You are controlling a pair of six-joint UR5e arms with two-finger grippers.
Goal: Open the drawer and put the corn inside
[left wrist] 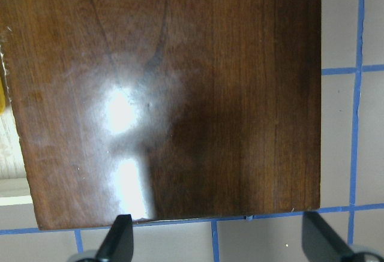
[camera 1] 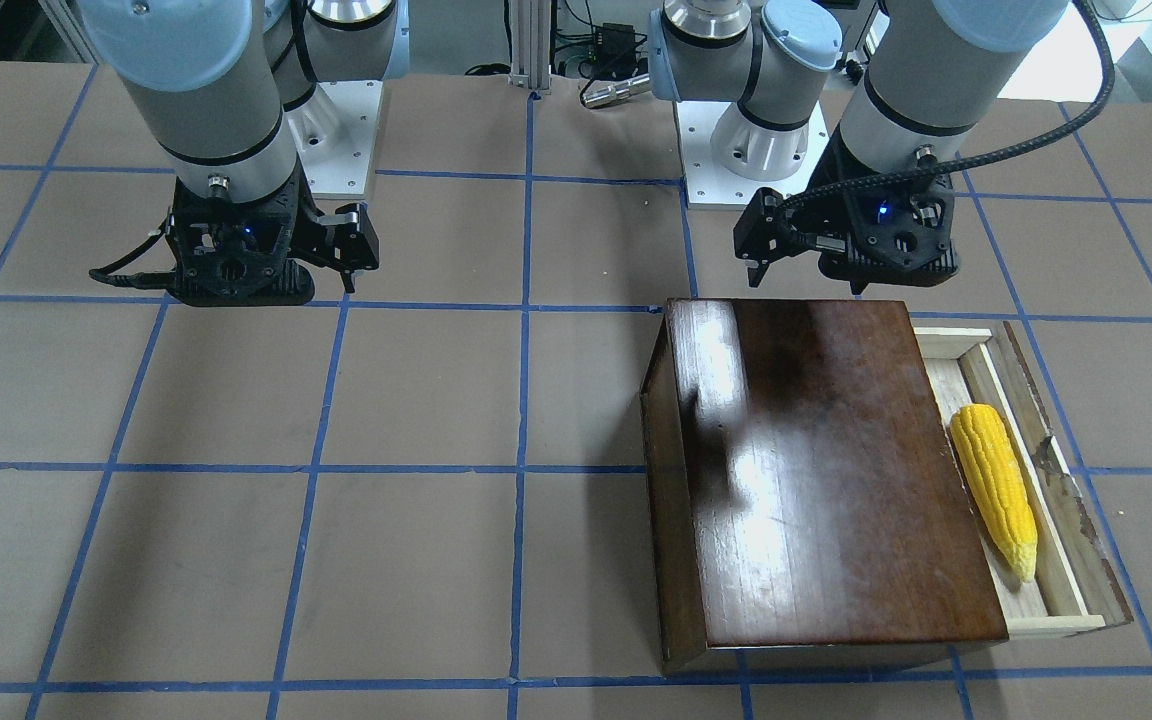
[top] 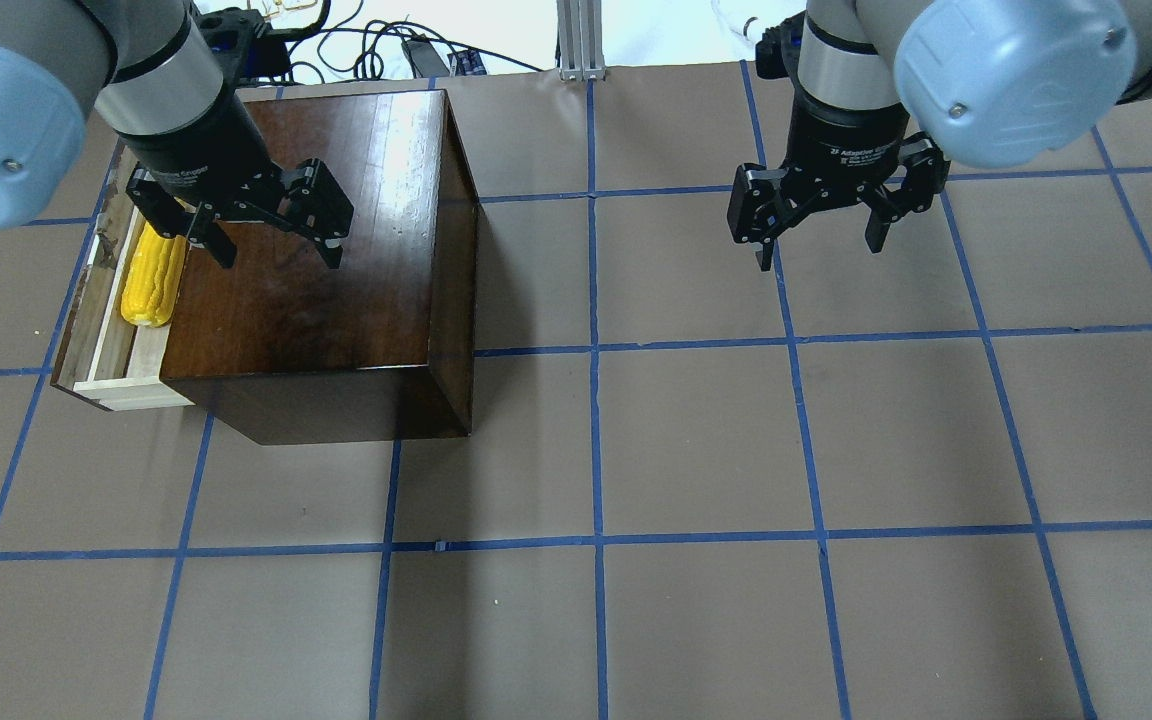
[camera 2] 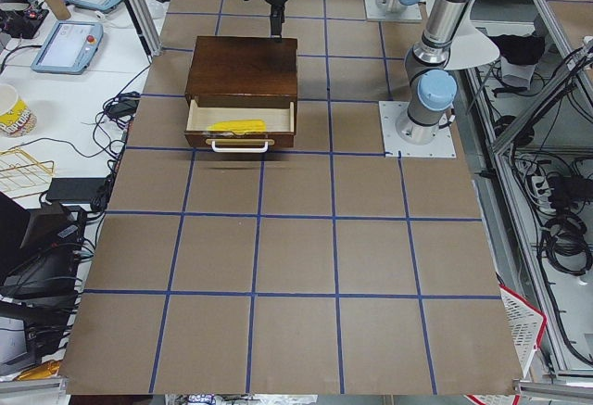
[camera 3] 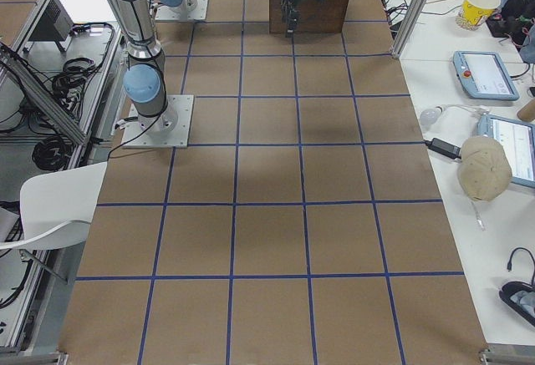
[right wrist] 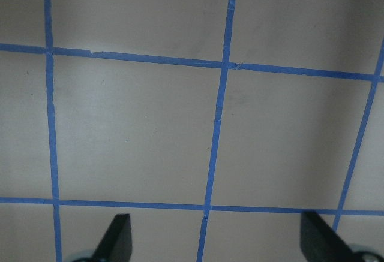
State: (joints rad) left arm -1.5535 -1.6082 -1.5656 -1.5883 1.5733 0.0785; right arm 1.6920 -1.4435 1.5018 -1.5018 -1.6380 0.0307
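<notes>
The yellow corn (camera 1: 994, 489) lies lengthwise in the pulled-out drawer (camera 1: 1056, 560) of pale wood, which sticks out of the glossy dark-brown box (camera 1: 816, 470). In the overhead view the corn (top: 153, 277) sits in the drawer (top: 101, 345) at the box's left side (top: 326, 260). My left gripper (top: 271, 245) is open and empty, hovering above the box's top near the drawer side. My right gripper (top: 816, 235) is open and empty, high over bare table far to the right. The left wrist view shows mostly the box top (left wrist: 180, 94) and open fingertips.
The table is brown paper with a grid of blue tape lines (top: 591, 350). The drawer's white handle (camera 2: 240, 146) shows in the exterior left view. Arm bases (camera 1: 746, 170) stand at the robot's side of the table. A bench with tablets and cups lies along the table's side opposite the arm bases.
</notes>
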